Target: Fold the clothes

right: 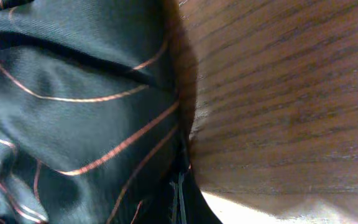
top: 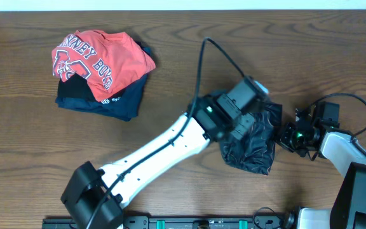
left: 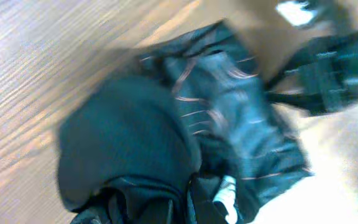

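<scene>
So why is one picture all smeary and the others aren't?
Left wrist view: the jersey and table are smeared and blurry. Right wrist view: very close up, the jersey's thin lines sharp, a dark shadow along its edge. Overhead view: mostly sharp and evenly lit.

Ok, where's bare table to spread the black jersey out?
Bare wood: the far middle, between the red T-shirt pile and the black jersey; also below that pile, up to the left arm. Crowded around the jersey, with the right arm alongside.
</scene>
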